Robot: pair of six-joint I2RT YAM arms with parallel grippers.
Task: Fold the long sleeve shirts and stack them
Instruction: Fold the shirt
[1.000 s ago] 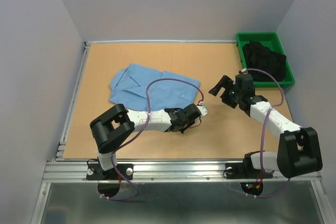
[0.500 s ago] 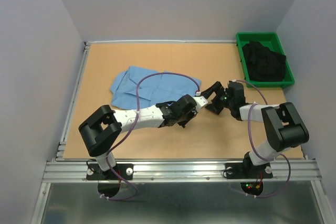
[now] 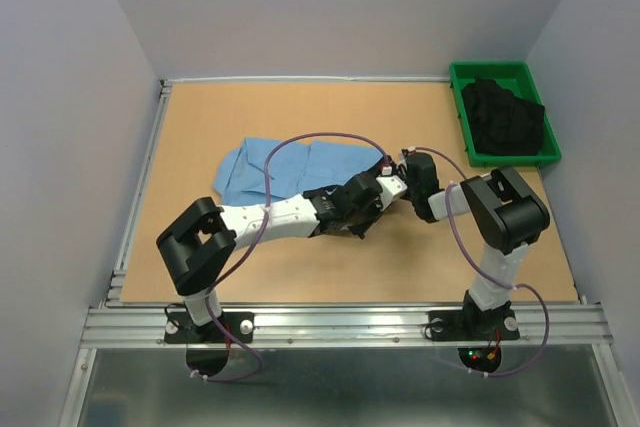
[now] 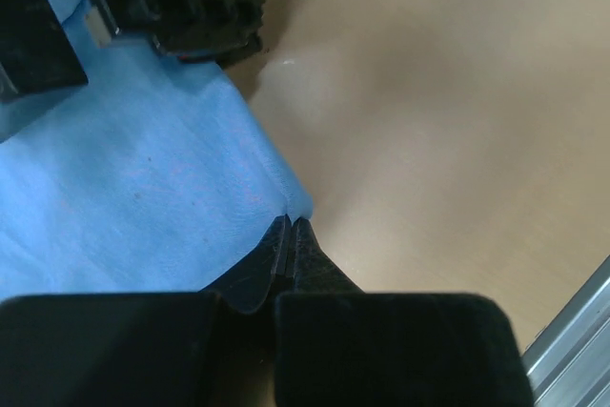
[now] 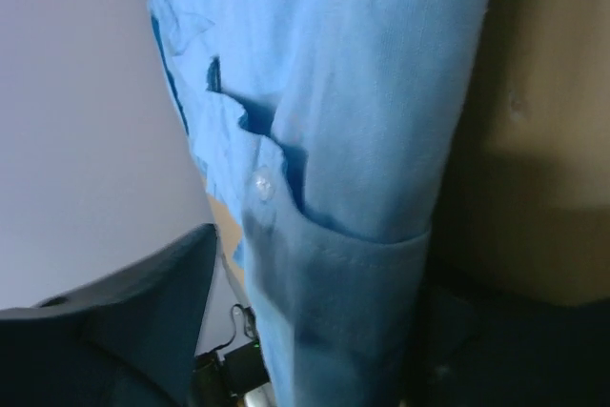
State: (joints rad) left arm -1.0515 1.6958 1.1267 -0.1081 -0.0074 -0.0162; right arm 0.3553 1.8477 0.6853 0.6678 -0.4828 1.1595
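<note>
A light blue long sleeve shirt [image 3: 290, 169] lies fairly flat and partly folded on the wooden table [image 3: 200, 127], left of centre. My left gripper [image 3: 378, 190] reaches across to the shirt's right end. In the left wrist view it is shut [image 4: 290, 224] on a corner of the blue fabric [image 4: 133, 188]. My right gripper [image 3: 402, 175] meets it from the right. In the right wrist view a buttoned cuff of the shirt [image 5: 334, 235] hangs between the right gripper's [image 5: 324, 331] open fingers, and a gap shows beside the left finger [image 5: 124, 312].
A green bin [image 3: 490, 69] holding dark clothes [image 3: 505, 117] stands at the table's back right corner. The two grippers are almost touching at the shirt's right end. An aluminium rail [image 3: 340, 322] runs along the near edge.
My right arm has swung left from near the bin to the shirt's right end and its jaws have narrowed. My left gripper has moved up and right with the shirt corner.
</note>
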